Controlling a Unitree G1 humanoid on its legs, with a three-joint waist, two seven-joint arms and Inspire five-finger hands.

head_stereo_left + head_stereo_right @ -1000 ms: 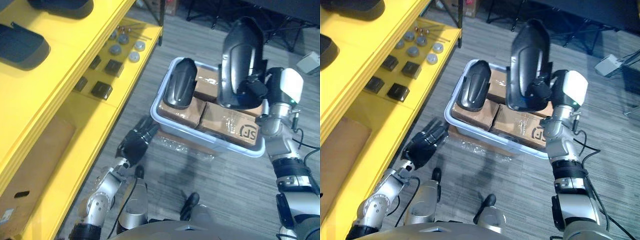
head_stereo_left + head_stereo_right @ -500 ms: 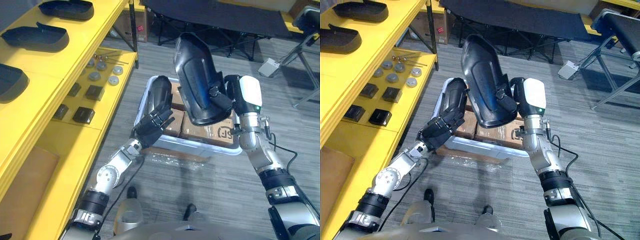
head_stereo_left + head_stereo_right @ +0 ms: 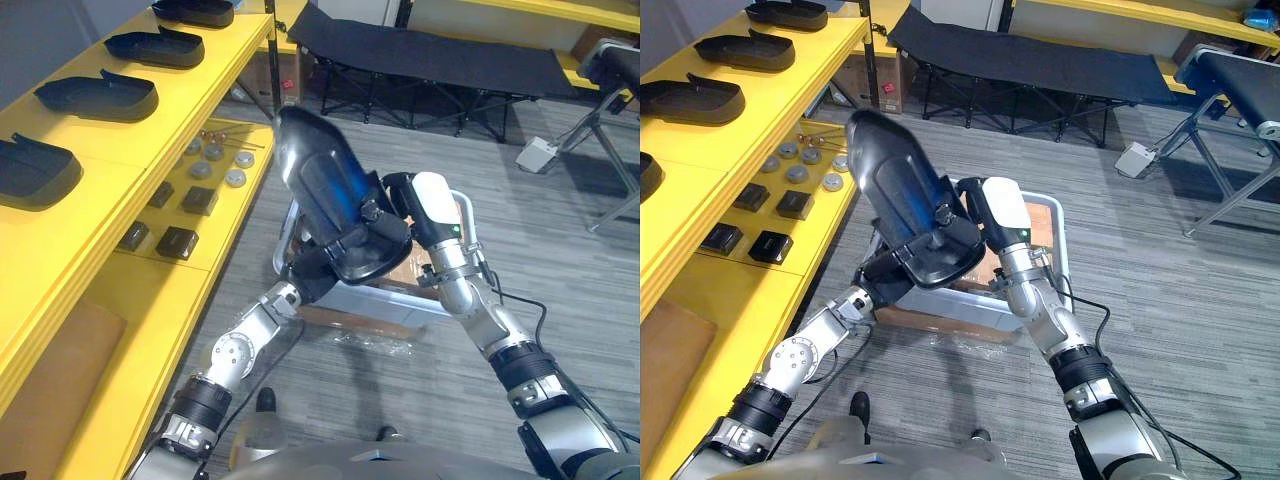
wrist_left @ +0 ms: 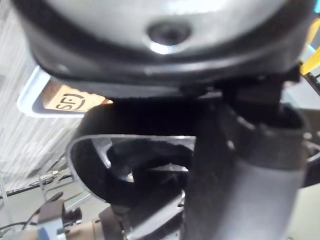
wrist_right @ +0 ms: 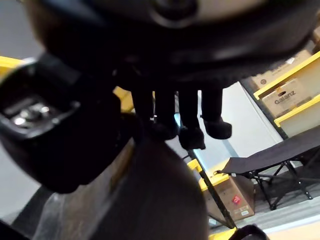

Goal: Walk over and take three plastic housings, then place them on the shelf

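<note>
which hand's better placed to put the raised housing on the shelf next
Right, most likely. The right robot hand grips the black housing, held high and leaning toward the yellow shelf. The left robot hand sits low beneath it, by the bin.

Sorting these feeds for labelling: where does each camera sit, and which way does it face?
Left eye view: head, looking down at the housing and bin; left hand and right hand show.
Right eye view: beside it, same scene, sharing the yellow shelf.
Left wrist view: left wrist, facing a dark hollow shell and the bin past its hand.
Right wrist view: right wrist, along its hand gripping the housing.
</note>
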